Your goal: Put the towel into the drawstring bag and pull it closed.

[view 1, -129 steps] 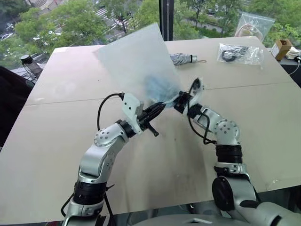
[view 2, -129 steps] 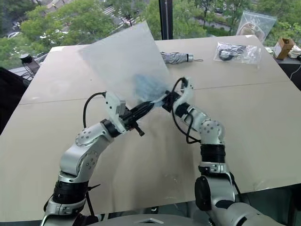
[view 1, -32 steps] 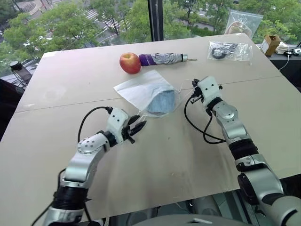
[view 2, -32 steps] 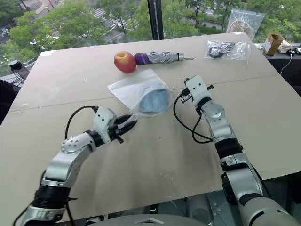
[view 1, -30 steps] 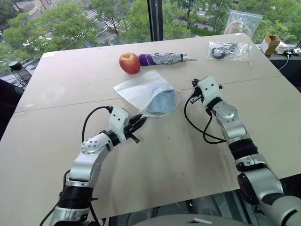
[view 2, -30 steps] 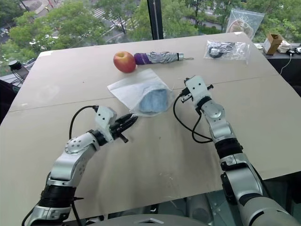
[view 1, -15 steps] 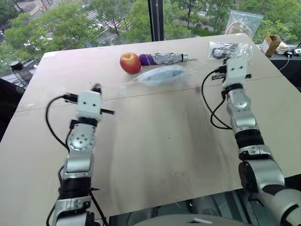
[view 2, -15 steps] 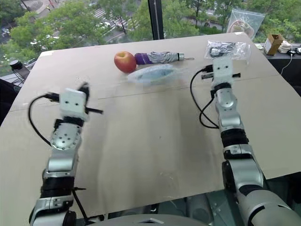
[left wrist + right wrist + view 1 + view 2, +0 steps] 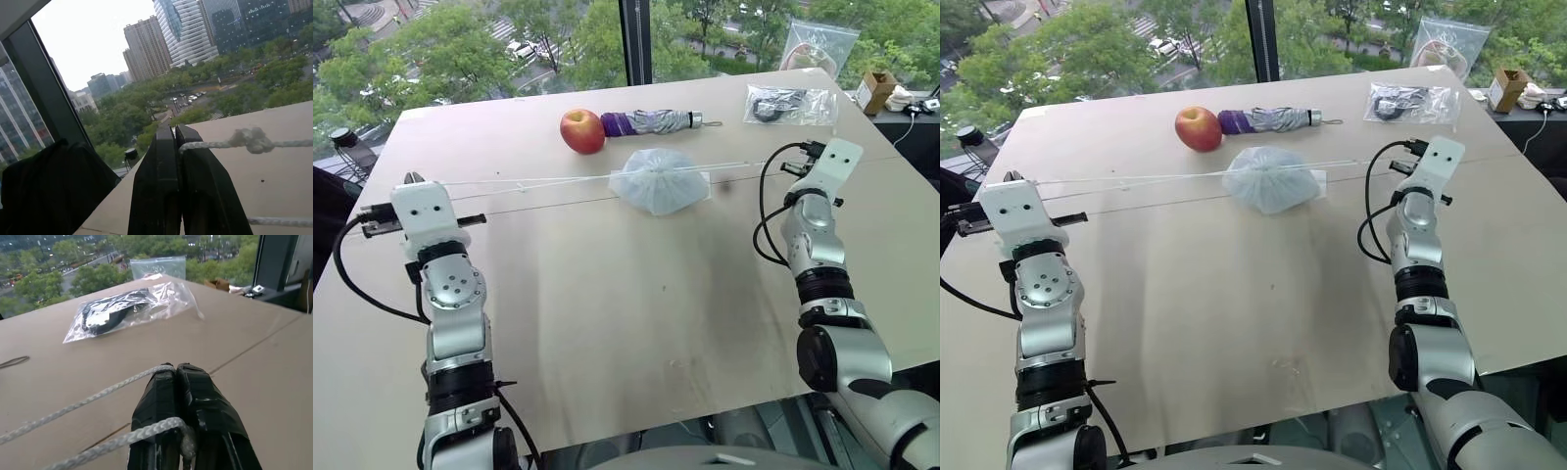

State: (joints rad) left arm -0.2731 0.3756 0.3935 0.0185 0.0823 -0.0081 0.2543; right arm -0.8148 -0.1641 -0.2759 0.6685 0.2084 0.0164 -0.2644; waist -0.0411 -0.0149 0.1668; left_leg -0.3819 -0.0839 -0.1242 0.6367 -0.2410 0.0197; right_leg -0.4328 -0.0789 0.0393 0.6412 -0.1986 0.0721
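Observation:
The white drawstring bag (image 9: 658,182) lies bunched into a rounded bundle at the table's middle, its mouth gathered. The towel inside shows through the thin fabric only as a faint light-blue tint. Two thin white cords run taut from the bag, one to each side. My left gripper (image 9: 175,128) is out at the far left of the table, shut on the left cord (image 9: 529,180) just beside a knot (image 9: 254,141). My right gripper (image 9: 176,368) is out at the right, shut on the right cord (image 9: 744,164).
A red apple (image 9: 582,130) and a folded umbrella (image 9: 651,121) lie just behind the bag. A clear zip bag with a black cable (image 9: 790,104) sits at the back right, another zip bag (image 9: 818,44) and a small box (image 9: 878,90) beyond it.
Both grippers have swung apart, left going left and right going right, drawing the cords taut. The bag went from lying flat and open to a gathered bundle.

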